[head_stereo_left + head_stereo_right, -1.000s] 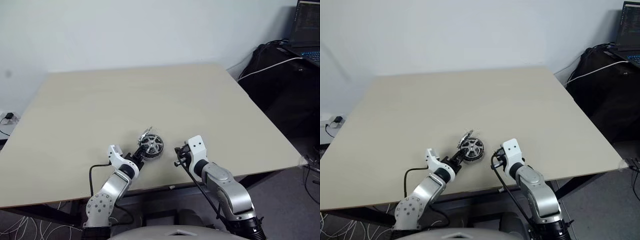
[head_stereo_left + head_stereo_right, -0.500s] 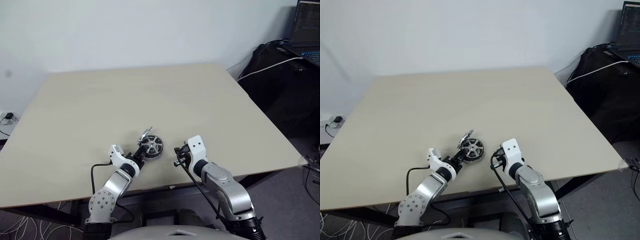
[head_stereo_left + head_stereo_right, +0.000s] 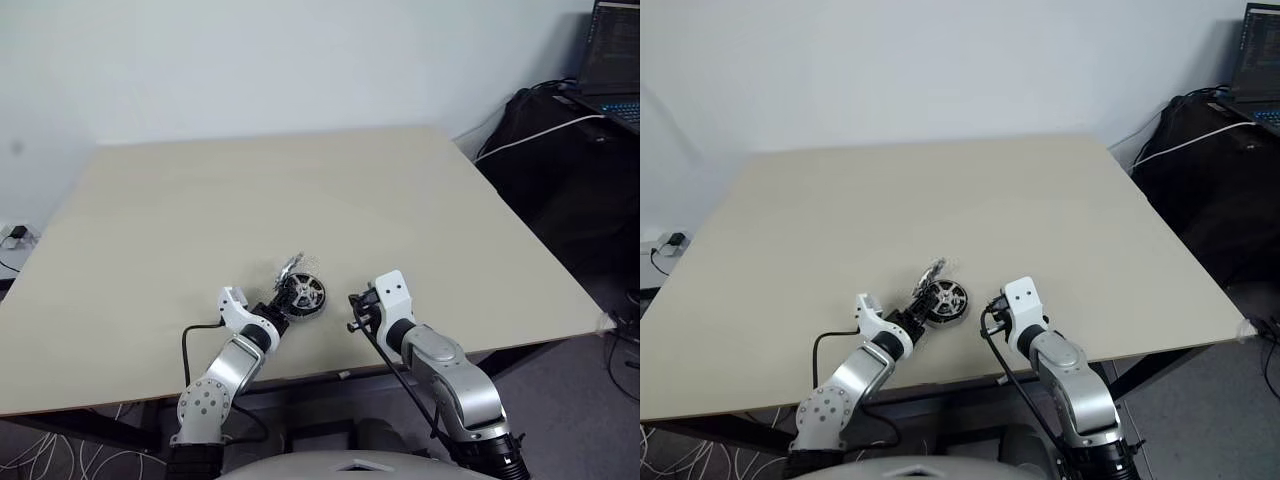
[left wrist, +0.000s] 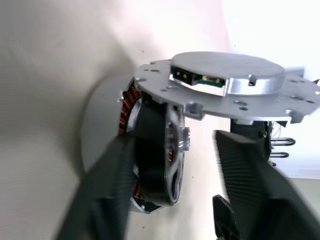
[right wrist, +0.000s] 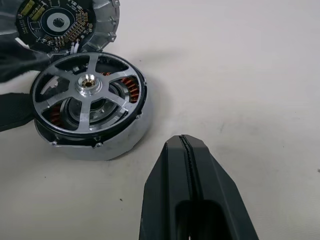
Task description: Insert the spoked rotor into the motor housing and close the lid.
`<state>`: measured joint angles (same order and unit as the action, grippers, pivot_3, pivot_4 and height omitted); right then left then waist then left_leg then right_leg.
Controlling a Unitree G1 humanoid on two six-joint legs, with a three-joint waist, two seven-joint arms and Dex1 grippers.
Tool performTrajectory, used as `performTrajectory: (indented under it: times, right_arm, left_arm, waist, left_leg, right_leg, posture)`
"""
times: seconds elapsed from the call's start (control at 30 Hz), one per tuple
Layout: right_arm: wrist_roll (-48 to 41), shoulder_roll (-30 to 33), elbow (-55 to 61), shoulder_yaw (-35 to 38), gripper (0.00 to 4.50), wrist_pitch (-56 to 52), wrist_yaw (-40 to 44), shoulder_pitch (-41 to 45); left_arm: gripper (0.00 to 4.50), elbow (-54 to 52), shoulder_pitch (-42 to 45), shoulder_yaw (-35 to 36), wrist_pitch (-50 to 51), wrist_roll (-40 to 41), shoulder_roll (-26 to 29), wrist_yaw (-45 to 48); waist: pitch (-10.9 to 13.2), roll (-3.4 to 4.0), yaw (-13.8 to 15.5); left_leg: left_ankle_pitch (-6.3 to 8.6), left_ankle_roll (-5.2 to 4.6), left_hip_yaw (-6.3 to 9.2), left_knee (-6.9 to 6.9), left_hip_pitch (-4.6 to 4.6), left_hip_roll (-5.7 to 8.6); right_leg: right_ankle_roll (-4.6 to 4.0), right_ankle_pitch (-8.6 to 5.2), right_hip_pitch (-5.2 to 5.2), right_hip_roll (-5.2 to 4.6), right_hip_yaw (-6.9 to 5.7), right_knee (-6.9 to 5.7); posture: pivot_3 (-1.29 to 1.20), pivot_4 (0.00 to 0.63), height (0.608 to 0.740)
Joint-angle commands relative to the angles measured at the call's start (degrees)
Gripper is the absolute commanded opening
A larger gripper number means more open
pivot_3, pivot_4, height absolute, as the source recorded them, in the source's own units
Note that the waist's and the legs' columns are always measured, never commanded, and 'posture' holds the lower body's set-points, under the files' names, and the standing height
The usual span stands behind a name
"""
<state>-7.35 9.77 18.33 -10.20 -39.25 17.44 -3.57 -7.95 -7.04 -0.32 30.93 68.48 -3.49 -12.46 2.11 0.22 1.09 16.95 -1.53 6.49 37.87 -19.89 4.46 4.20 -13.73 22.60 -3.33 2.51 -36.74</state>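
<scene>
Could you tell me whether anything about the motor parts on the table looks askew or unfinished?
Yes: the lid stands tilted open at the housing's rim, circuit board exposed. The rotor sits only partly inside the housing. Nothing looks damaged.

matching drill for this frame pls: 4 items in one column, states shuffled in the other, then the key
Items:
1. spoked rotor
2. lid
3. left claw
4. right claw

States:
A. fingers pressed together, apart from the motor
B. only partly in the motor housing, copper windings showing between the spokes
C. swung up, not closed
D. fingers spread, both at one edge of the motor

Pairs: 1-B, 2-C, 3-D, 4-A
</scene>
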Motion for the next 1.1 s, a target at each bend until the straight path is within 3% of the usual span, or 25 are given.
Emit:
performTrajectory:
  times: [0.03, 0.1, 0.13, 0.5, 0.87, 1.1]
  right_arm:
    - [-0.71, -0.15, 1.55, 0.62, 0.0, 1.08, -0.01, 1.13]
    - [-0.72, -0.12, 1.43, 0.64, 0.0, 1.13, 0.01, 1.25]
    - [-0.71, -0.12, 1.4, 0.64, 0.0, 1.15, 0.02, 1.28]
    - [-0.76, -0.29, 0.86, 0.46, 0.0, 1.32, 0.13, 1.77]
    - [-0.84, -0.37, 0.81, 0.49, 0.0, 1.42, 0.34, 2.08]
    - [-0.79, -0.75, 0.69, 0.0, 0.0, 1.95, 0.46, 2.66]
  left_arm:
    - [3.72, -1.89, 0.19, 0.08, -0.24, -0.75, -4.52, -1.01]
    - [4.38, -3.18, -0.32, -0.01, -0.1, -0.67, -4.24, -1.53]
    - [4.47, -3.77, -0.6, -0.04, 0.0, -0.55, -4.15, -1.71]
    - [4.47, -9.12, -3.7, 0.37, 1.1, -0.54, -2.46, -3.64]
    - [4.47, -13.53, -4.8, -1.77, 1.23, -4.44, 0.85, 3.49]
    - [4.47, -16.84, -11.59, -7.68, -9.79, -29.22, 12.77, 15.71]
  waist:
    - [-0.03, 0.03, -0.01]
    - [-0.03, 0.03, -0.05]
    - [-0.03, 0.03, -0.06]
    - [-0.02, 0.03, -0.07]
    - [0.0, 0.01, -0.11]
    - [0.01, 0.08, -0.3]
  left_leg:
    - [0.0, 0.0, 0.0, 0.0, 0.02, 0.0]
    - [0.01, 0.03, 0.0, 0.0, 0.05, -0.01]
    - [0.0, 0.04, 0.0, 0.0, 0.05, -0.01]
    - [0.01, 0.02, 0.02, -0.05, 0.01, -0.01]
    - [0.03, 0.06, 0.0, -0.04, -0.01, -0.01]
    - [0.0, 0.12, -0.05, -0.21, 0.0, -0.05]
  right_leg:
    - [0.0, 0.0, -0.01, 0.0, 0.0, 0.0]
    - [0.0, -0.01, -0.04, 0.0, 0.0, -0.01]
    - [-0.02, -0.01, -0.04, 0.01, 0.0, -0.01]
    - [-0.01, 0.0, 0.02, 0.01, 0.0, -0.01]
    - [-0.06, -0.04, 0.02, 0.01, 0.0, 0.02]
    - [-0.26, -0.13, 0.12, 0.06, 0.05, -0.01]
  posture:
    - [0.0, 0.0, 0.74]
    - [0.0, 0.0, 0.74]
    - [0.0, 0.0, 0.74]
    - [0.0, 0.0, 0.74]
    - [0.0, 0.0, 0.74]
    - [0.0, 0.0, 0.74]
